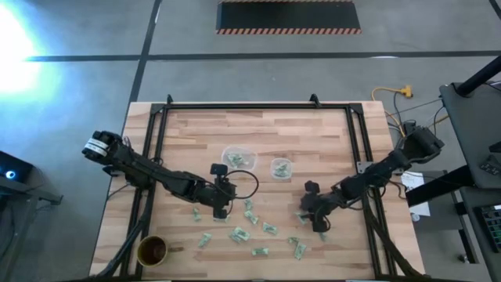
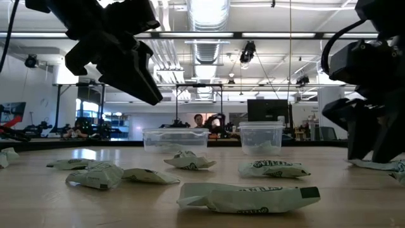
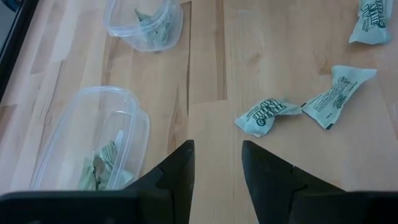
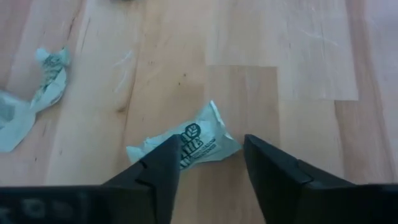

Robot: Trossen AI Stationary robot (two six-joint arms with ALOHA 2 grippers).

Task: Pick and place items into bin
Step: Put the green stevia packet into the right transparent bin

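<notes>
Several small pale green and white wrapped pieces (image 1: 269,229) lie scattered on the wooden table's near half. My left gripper (image 1: 221,207) is open and empty, raised above the table (image 2: 149,92), just near of a clear tub (image 3: 93,149). My right gripper (image 1: 317,222) is open and low at the table (image 2: 370,152). Its fingers stand on either side of one wrapped piece (image 4: 186,146) that lies flat on the wood. My right gripper comes at the wrapped piece's end (image 4: 217,140) from above, slanting down, one finger (image 4: 165,162) over the wrapper's edge. I cannot tell whether the fingers touch it. The piece lies flat on the table.
Two clear plastic tubs (image 1: 239,158) (image 1: 280,168) stand at the table's middle, each with a few pieces inside. A round brown cup (image 1: 153,251) stands at the near left corner. Three pieces (image 3: 264,116) (image 3: 336,93) lie ahead of my left gripper. Black rails (image 1: 156,133) frame the table.
</notes>
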